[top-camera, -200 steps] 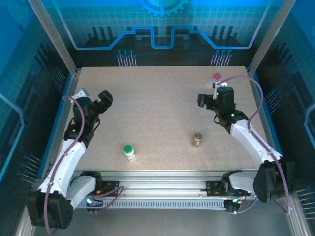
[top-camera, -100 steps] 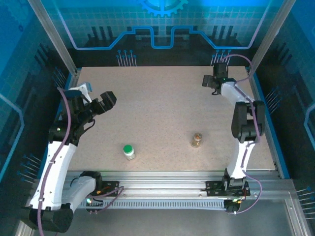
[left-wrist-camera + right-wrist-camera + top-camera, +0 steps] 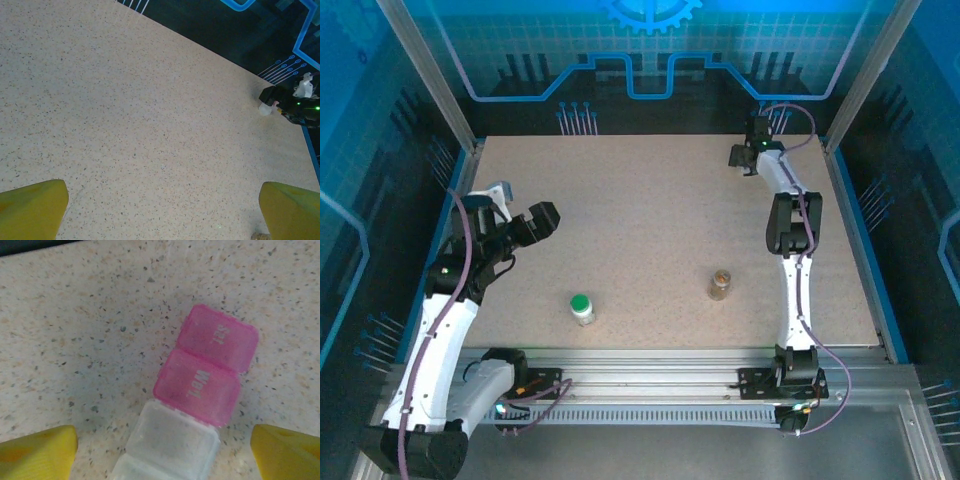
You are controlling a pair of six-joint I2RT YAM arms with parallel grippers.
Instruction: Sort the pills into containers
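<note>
A pill box with two pink lids (image 3: 207, 370) and clear compartments (image 3: 172, 442) lies flat at the table's far right corner. My right gripper (image 3: 162, 455) (image 3: 752, 155) hangs open just above it, one yellow fingertip (image 3: 37, 450) on each side of the clear end, not touching. A white bottle with a green cap (image 3: 582, 309) stands near the front left of centre. An amber bottle with a tan cap (image 3: 720, 285) stands front right of centre. My left gripper (image 3: 523, 208) (image 3: 160, 215) is open over bare table at the left. The pills are out of view.
The speckled tabletop (image 3: 640, 220) is fenced by a metal frame with posts (image 3: 455, 110) at the far corners and blue side rails. The right arm (image 3: 790, 230) stretches along the right side. From the left wrist view the right gripper (image 3: 295, 102) is at the far table edge.
The right arm has stretched out to the far right corner over the pink pill box, and its jaws have narrowed a little. The left gripper has shifted slightly nearer and rightward.
</note>
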